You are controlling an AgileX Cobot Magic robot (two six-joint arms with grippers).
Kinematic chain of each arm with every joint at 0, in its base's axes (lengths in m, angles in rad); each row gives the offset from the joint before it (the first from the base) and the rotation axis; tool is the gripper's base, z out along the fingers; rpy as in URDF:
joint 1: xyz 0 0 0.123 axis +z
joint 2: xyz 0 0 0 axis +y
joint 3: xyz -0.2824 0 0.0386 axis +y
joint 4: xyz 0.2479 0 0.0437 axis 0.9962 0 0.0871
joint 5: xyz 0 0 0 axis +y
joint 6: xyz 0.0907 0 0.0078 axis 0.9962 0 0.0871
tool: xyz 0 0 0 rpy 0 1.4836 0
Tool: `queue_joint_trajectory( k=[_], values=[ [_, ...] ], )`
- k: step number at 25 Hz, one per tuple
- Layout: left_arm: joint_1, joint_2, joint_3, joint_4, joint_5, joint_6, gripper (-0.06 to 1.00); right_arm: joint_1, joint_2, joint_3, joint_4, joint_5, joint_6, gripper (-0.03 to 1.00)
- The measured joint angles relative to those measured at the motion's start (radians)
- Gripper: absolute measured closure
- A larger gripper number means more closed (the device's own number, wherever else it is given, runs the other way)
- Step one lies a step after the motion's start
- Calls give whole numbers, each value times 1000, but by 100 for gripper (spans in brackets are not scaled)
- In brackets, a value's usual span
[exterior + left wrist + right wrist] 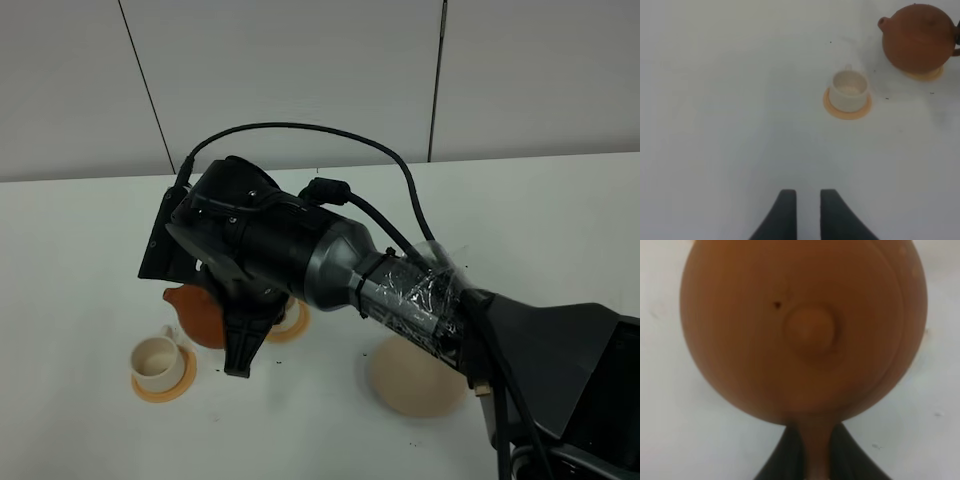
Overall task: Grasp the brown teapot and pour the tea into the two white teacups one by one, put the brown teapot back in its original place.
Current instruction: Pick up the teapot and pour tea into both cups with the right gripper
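Lower left of the high view, right gripper (812,442) jaws clamp the brown teapot (200,315) by its handle; left gripper (808,202) jaws stand apart.

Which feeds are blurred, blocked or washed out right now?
Right wrist: the brown teapot fills the frame, soft and out of focus. Exterior high: sharp and evenly lit, but the right arm blocks most of the teapot. Left wrist: bright, slightly washed-out table, yet the white teacup reads clearly.

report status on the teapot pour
left tool open, empty. right tool shut on teapot handle. teapot off mat, near cup. nothing seen blocking mat.
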Motion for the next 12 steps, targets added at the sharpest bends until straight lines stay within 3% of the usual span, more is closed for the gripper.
queue_joint_trajectory(
  k=[4,12],
  values=[
    [0,0,0,0,0,1,75,24,0,0,-73,-1,-3,87],
    [0,0,0,0,0,1,75,33,16,0,-107,-2,-29,87]
  ],
)
